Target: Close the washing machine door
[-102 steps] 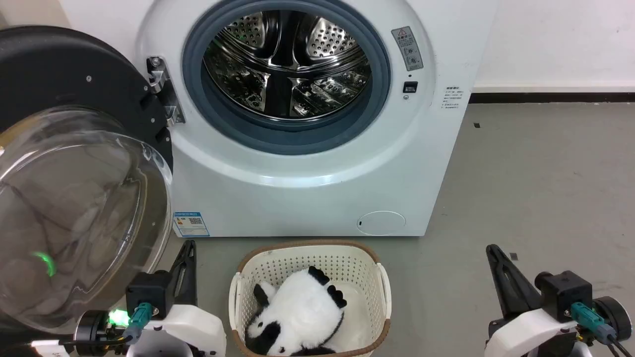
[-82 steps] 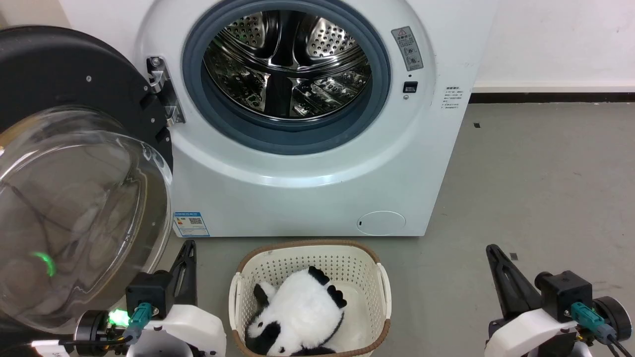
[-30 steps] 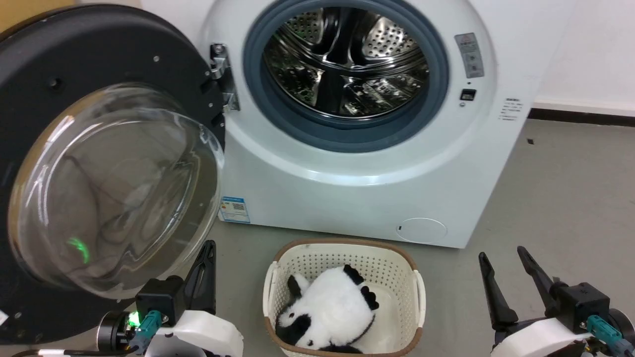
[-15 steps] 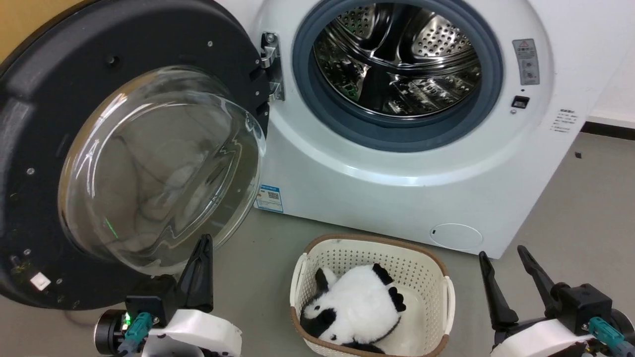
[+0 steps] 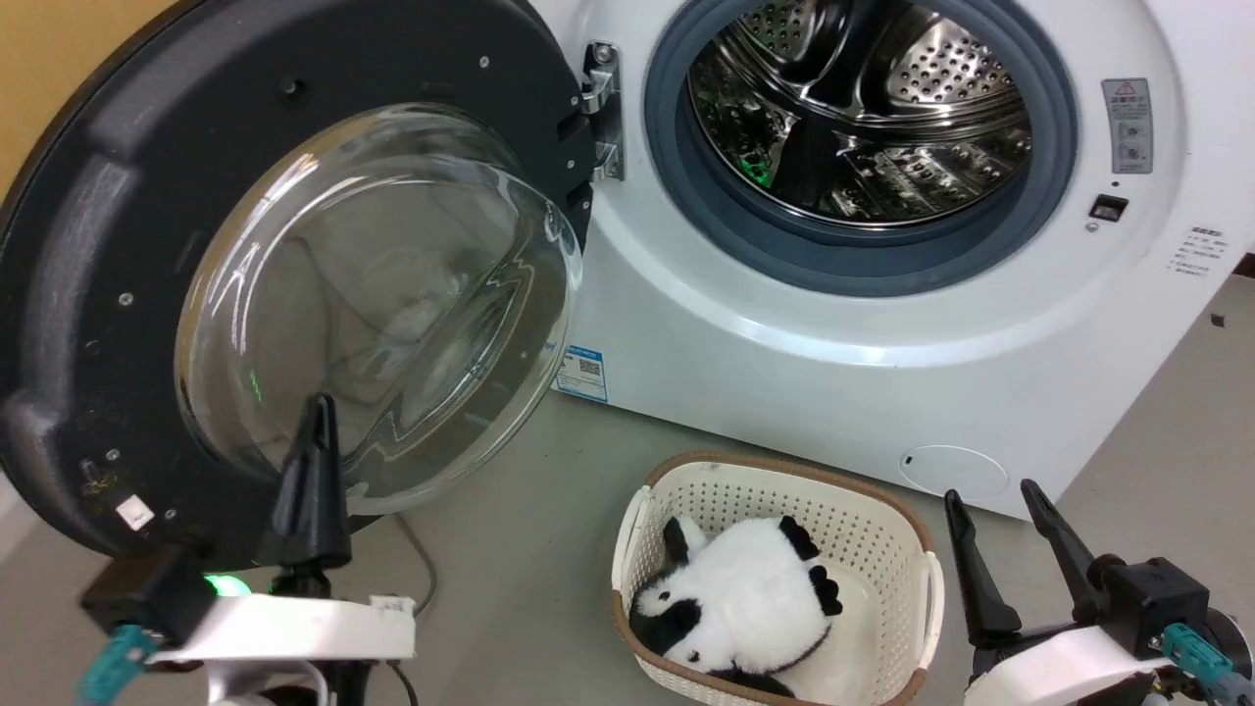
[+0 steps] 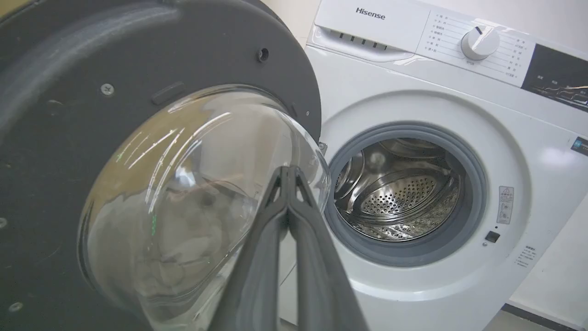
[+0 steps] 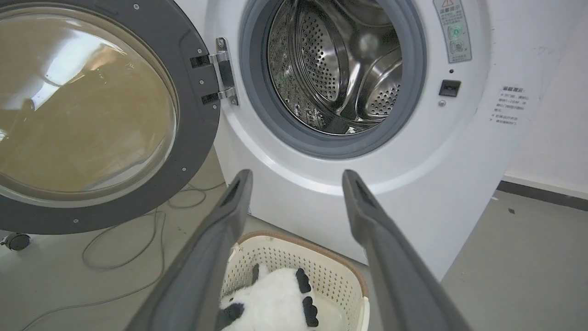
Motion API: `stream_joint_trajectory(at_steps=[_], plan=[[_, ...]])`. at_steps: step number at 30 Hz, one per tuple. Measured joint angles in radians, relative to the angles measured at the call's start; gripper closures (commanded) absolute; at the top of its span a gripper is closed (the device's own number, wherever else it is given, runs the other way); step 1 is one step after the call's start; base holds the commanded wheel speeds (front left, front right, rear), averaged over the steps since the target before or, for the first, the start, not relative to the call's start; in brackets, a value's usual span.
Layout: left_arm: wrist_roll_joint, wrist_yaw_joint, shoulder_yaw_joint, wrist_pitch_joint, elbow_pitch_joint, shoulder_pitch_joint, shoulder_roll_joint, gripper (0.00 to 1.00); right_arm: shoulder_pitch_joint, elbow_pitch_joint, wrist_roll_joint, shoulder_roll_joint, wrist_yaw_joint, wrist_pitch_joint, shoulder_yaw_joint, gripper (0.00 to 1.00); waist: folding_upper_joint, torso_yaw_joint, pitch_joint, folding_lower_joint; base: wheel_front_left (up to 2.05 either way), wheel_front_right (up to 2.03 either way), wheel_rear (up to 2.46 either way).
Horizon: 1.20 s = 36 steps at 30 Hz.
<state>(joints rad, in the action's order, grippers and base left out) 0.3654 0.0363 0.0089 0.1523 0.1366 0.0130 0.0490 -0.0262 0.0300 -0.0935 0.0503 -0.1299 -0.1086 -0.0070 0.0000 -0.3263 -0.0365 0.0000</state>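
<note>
I hold my left gripper (image 5: 316,412), fingers pressed together as a blunt pusher, before the door (image 5: 118,245) hanging wide open off the left edge of the washing machine (image 5: 784,373), while my right gripper (image 5: 990,495) idles, jaws spread, empty.

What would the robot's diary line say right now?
washing machine door: wide open | left gripper: shut, pointing at door glass | right gripper: open, empty | basket: panda toy inside

Even, bright indoor light leaves only soft shadows, with white glare streaks on the door (image 5: 373,294) glass, hard sparkle on the steel drum (image 5: 863,127), small green glints in both, and the left gripper (image 6: 288,171) looming soft-focused near the lens.
</note>
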Motion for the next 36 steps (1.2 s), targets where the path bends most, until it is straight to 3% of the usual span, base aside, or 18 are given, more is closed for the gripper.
stream_joint_trajectory(at_steps=[5,11,18,21,27,31,36], plan=[[0.152,0.023,0.03,0.012,0.088,0.028,0.0,1.0,0.0,0.004,-0.005,0.0,0.0,-0.004,-0.003,0.0,0.0,-0.023,-0.004,0.0,0.0,0.0,0.0],[0.433,0.037,0.136,-0.005,0.224,0.101,0.026,1.0,0.0,0.009,-0.014,0.0,0.0,-0.014,-0.007,0.0,0.0,-0.051,-0.01,0.0,0.0,0.0,0.0],[0.771,-0.026,0.356,-0.053,0.241,0.233,0.127,1.0,0.0,0.016,-0.028,0.0,0.0,-0.021,-0.012,0.0,0.0,-0.082,-0.02,0.0,0.0,0.0,0.0],[0.88,-0.065,0.451,-0.065,0.194,0.309,0.202,1.0,0.001,0.017,-0.03,0.0,0.0,-0.025,-0.014,0.0,0.0,-0.094,-0.026,0.0,0.0,0.0,0.0],[0.995,-0.125,0.548,-0.092,0.028,0.441,0.365,1.0,0.005,0.017,-0.036,0.0,0.0,-0.03,-0.02,0.0,0.0,-0.117,-0.039,0.0,0.0,0.0,0.0],[1.036,-0.143,0.551,-0.113,-0.112,0.517,0.46,1.0,0.004,0.017,-0.042,0.0,0.0,-0.036,-0.025,0.0,0.0,-0.131,-0.047,0.0,0.0,0.0,0.0],[1.089,-0.149,0.518,-0.146,-0.308,0.612,0.538,1.0,0.004,0.016,-0.049,0.0,0.0,-0.043,-0.037,0.0,0.0,-0.149,-0.06,0.0,0.0,0.0,0.0]])
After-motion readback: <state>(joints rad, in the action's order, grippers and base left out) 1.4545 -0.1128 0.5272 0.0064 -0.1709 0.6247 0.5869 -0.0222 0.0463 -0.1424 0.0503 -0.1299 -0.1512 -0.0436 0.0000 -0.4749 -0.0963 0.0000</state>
